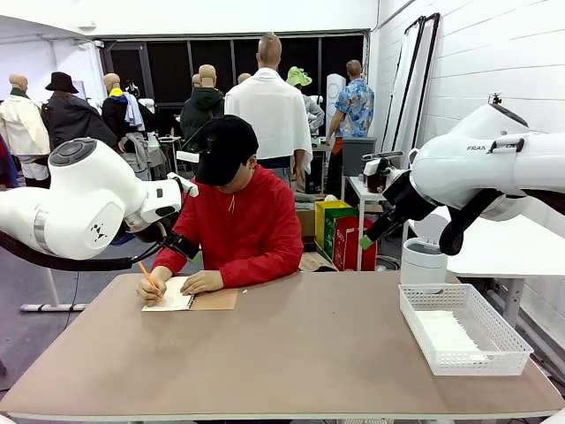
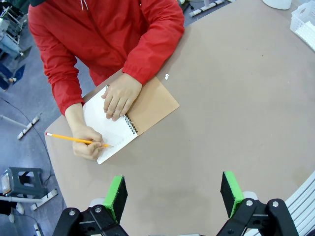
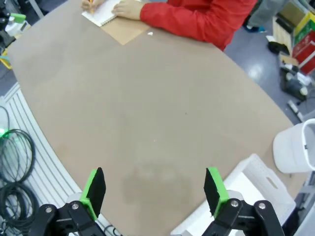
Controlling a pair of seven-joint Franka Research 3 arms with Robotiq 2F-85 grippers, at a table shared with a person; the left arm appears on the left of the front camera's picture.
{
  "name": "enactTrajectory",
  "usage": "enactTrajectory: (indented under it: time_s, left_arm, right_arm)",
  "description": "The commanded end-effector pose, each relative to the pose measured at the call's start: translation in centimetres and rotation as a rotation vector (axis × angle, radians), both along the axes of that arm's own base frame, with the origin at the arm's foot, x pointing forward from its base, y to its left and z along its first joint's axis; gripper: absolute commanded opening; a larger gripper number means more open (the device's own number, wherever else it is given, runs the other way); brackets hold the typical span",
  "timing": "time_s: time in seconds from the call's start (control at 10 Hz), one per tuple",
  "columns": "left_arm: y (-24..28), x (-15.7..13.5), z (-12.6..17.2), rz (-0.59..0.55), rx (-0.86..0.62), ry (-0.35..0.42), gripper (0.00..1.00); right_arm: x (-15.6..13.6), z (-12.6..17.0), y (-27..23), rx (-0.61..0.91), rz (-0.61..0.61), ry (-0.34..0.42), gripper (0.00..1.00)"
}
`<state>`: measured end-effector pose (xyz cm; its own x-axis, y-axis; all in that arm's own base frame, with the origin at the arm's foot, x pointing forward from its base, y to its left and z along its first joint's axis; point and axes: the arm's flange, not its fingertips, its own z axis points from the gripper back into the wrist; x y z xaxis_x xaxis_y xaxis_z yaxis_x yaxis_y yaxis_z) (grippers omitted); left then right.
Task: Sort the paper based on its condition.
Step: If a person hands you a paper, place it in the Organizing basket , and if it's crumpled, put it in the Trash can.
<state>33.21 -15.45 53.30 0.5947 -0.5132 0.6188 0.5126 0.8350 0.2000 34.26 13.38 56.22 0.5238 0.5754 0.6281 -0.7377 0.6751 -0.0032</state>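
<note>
Some paper lies in the mesh basket at the table's right end, front view. Left wrist view, I see the left gripper released, empty, near the person's notebook; right wrist view, the right gripper, also released and empty.

A notebook is laid on the far left part of the table, under a person's hand. A basket is set at the right edge, with paper inside. A bin is placed behind the basket.
</note>
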Motion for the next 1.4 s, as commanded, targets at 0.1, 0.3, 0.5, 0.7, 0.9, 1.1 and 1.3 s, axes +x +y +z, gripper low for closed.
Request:
enactTrajectory:
  time_s: [0.1,0.3,0.5,0.7,0.9,1.1,1.3]
  left_arm:
    - [-0.01,-0.03,0.01,0.001,0.003,0.0,1.0]
    - [-0.01,-0.03,0.01,0.001,0.003,0.0,1.0]
    - [-0.01,-0.03,0.01,0.001,0.003,0.0,1.0]
    - [-0.01,-0.03,0.01,0.001,0.003,0.0,1.0]
    - [-0.01,-0.03,0.01,0.001,0.003,0.0,1.0]
    - [-0.01,-0.03,0.01,0.001,0.003,0.0,1.0]
    - [-0.01,-0.03,0.01,0.001,0.003,0.0,1.0]
  right_arm:
    - [-0.22,-0.5,-0.45,0.047,0.017,-0.012,1.0]
    - [-0.21,-0.46,-0.55,0.071,0.016,-0.008,1.0]
    - [-0.05,-0.54,-0.54,0.077,0.007,0.005,1.0]
    - [0.06,0.26,-0.63,0.04,0.0,0.008,1.0]
    - [0.06,0.26,-0.63,0.04,0.0,0.008,1.0]
    - [0.06,0.26,-0.63,0.04,0.0,0.008,1.0]
    - [0.06,0.26,-0.63,0.04,0.0,0.008,1.0]
